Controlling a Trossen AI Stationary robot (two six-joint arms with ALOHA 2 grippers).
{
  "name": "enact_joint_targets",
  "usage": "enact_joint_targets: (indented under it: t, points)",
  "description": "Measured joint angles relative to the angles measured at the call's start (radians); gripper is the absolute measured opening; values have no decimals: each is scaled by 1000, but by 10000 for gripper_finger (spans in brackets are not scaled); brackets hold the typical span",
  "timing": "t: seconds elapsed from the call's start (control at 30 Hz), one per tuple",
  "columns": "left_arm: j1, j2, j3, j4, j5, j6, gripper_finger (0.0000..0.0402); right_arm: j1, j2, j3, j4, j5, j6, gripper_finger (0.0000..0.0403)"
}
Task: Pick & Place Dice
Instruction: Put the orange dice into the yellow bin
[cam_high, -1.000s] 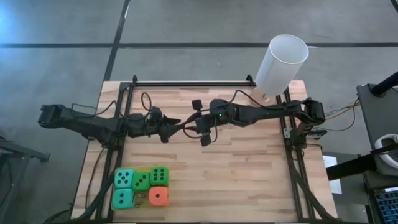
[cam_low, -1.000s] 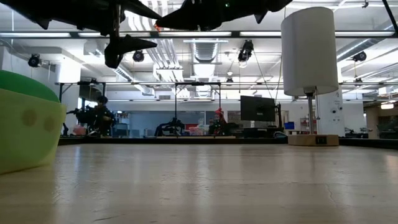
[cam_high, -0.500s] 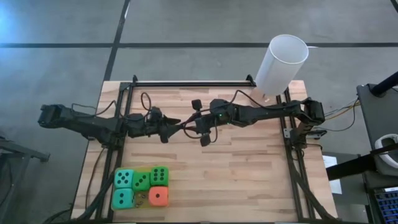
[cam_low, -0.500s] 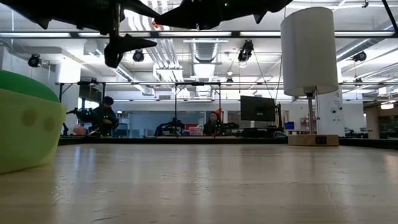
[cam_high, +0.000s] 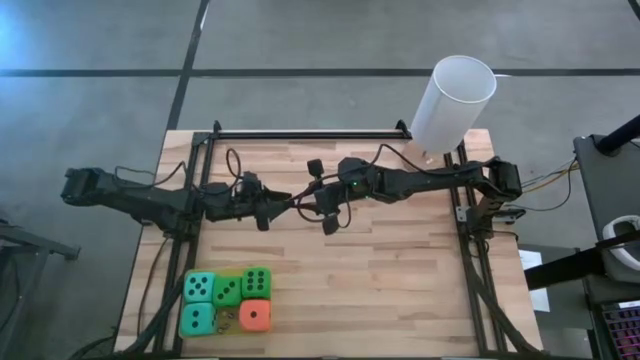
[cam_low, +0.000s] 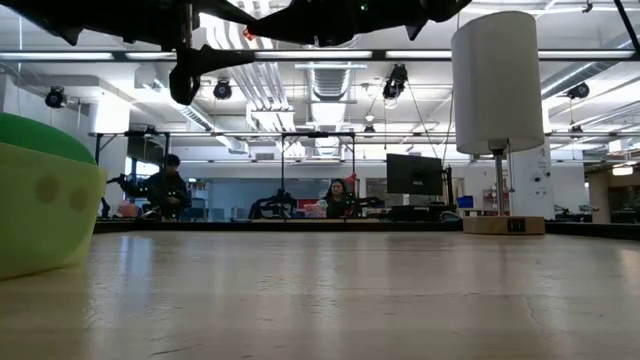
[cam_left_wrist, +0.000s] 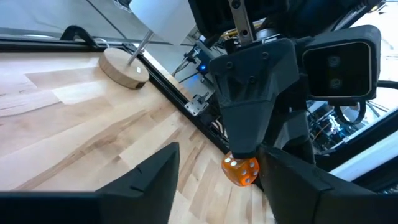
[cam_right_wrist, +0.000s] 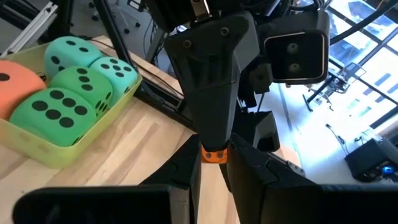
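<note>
The dice are sitting together in a yellow-green tray (cam_high: 229, 321) at the near left part of the desk (cam_high: 400, 290). One teal die (cam_high: 200, 287), two green dice (cam_high: 227, 292) (cam_high: 256, 281), a second teal die (cam_high: 196, 320) and the orange-red die (cam_high: 255, 316) are packed side by side and touching. Well apart from them, above the middle of the desk, a much smaller orange die with pale pips (cam_left_wrist: 241, 171) is hanging in the air. It is being pinched at the very tips of the right gripper (cam_right_wrist: 214, 155), whose fingers are standing narrow around it. The left gripper (cam_left_wrist: 217, 154) is facing it nose to nose from the other side. Its own fingers (cam_left_wrist: 155, 180) are spreading wide on either side of the small die and are not touching it. Both arms are stretching level across the desk from opposite edges and are riding high in the low view, clear of the wood. Over at the far right corner, the white cylinder (cam_high: 452, 105) is standing on its round wooden base (cam_left_wrist: 124, 67). Two people are sitting far off in the room behind the desk.
</note>
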Motion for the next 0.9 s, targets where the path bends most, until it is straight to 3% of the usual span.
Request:
enact_joint_targets:
  t: [0.9]
  points:
    - [0,0,-2,-12,29,0,79,-3,35,-3,30,-5,-19,59]
